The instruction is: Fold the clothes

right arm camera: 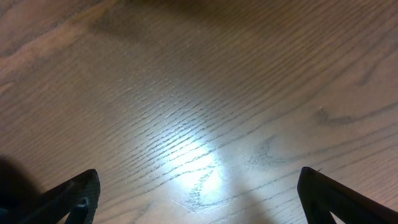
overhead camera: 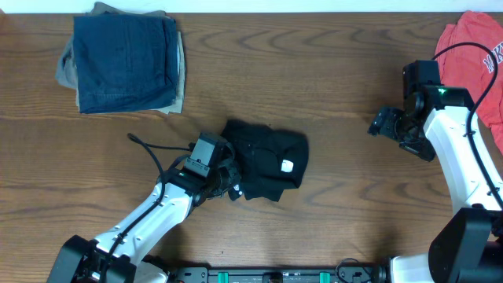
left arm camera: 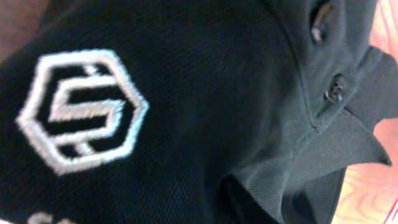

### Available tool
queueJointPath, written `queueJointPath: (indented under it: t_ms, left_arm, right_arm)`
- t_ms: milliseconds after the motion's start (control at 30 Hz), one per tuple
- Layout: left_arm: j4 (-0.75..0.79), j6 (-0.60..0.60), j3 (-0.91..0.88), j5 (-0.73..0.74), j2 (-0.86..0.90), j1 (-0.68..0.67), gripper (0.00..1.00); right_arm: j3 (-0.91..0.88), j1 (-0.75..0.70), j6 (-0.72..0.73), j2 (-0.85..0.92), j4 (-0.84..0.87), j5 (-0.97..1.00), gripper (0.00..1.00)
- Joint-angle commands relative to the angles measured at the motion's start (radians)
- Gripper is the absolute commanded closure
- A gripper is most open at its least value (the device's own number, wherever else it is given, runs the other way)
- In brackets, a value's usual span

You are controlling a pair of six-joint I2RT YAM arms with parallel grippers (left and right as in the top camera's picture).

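The clothes (overhead camera: 271, 157) are one black garment lying bunched and partly folded in the middle of the table, with a small white mark on top. My left gripper (overhead camera: 229, 186) sits at its lower left edge, pressed into the fabric. In the left wrist view black cloth (left arm camera: 205, 112) fills the frame, showing a white hexagon logo (left arm camera: 81, 109) and two dark buttons (left arm camera: 336, 88); the fingers are hidden. My right gripper (overhead camera: 383, 123) hovers open over bare wood, far to the right of the garment. Its gap (right arm camera: 199, 199) holds nothing, and the two fingertips (right arm camera: 78, 193) stand wide apart.
A folded dark-blue denim and tan pile (overhead camera: 122, 59) lies at the back left. A coral-red shirt (overhead camera: 481, 55) lies at the back right, behind the right arm. The wooden table (overhead camera: 330, 63) stretches between them.
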Motion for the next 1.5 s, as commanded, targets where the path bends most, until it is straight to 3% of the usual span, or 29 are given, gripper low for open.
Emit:
queueJointPath:
  t_ms: [0,200,533,800,1200,1467]
  left_arm:
    - [0.021,0.014,0.017,0.000,0.003,0.004,0.81]
    - [0.060,0.014,0.021,0.099,-0.021,0.005,0.90]
    - [0.081,0.014,0.021,0.118,-0.092,0.005,0.91]
    - [0.084,0.026,0.016,-0.006,-0.053,0.004,0.91]
    - [0.287,0.077,0.016,0.057,-0.011,0.004,0.92]
    - [0.289,0.120,0.014,0.065,0.002,0.004,0.92]
  right_arm:
    - [0.004,-0.003,-0.007,-0.001,-0.001,0.018,0.01]
    - [0.004,-0.003,-0.007,-0.001,-0.001,0.018,0.01]
    - [0.004,-0.003,-0.007,-0.001,-0.001,0.018,0.01]
    - [0.004,-0.003,-0.007,-0.001,-0.001,0.018,0.01]
    - [0.004,-0.003,-0.007,-0.001,-0.001,0.018,0.01]
    - [0.004,-0.003,-0.007,-0.001,-0.001,0.018,0.01]
